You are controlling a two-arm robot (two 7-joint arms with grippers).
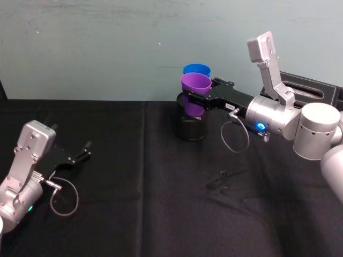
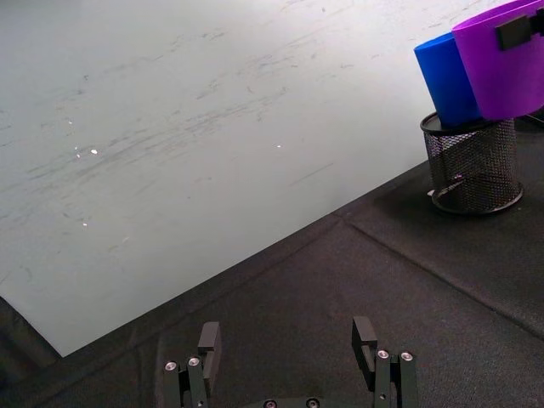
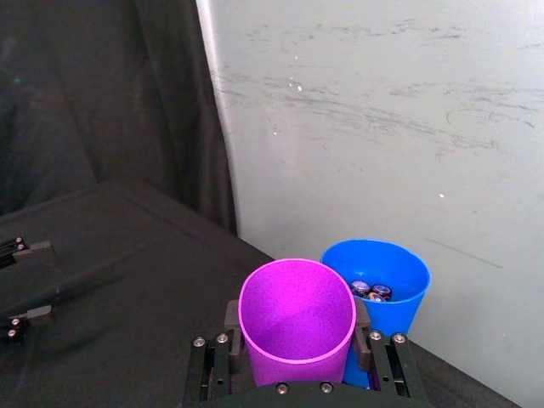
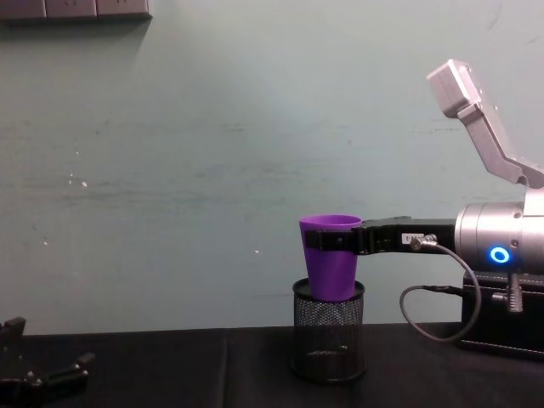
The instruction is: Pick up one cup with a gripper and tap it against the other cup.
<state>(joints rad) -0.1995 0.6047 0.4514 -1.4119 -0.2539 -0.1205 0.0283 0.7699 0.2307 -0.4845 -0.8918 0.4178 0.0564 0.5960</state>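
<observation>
We see a smooth purple cup (image 1: pixel 195 88), tapered and unmarked. The right gripper (image 1: pixel 188 99) has its jaws clamped on the cup's sides, holding it over the mesh holder (image 1: pixel 192 128), hard by the blue cup (image 1: pixel 196 69) (contact unclear). The left gripper (image 2: pixel 287 333) is low over the bench (image 1: pixel 134 187) — jaws apart.

Black wire-mesh pen holder (image 1: pixel 192 130) upright on black-clothed worktop (image 1: pixel 134 214), near pale green wall (image 1: pixel 107 43); black case (image 1: pixel 321 93) far right.
</observation>
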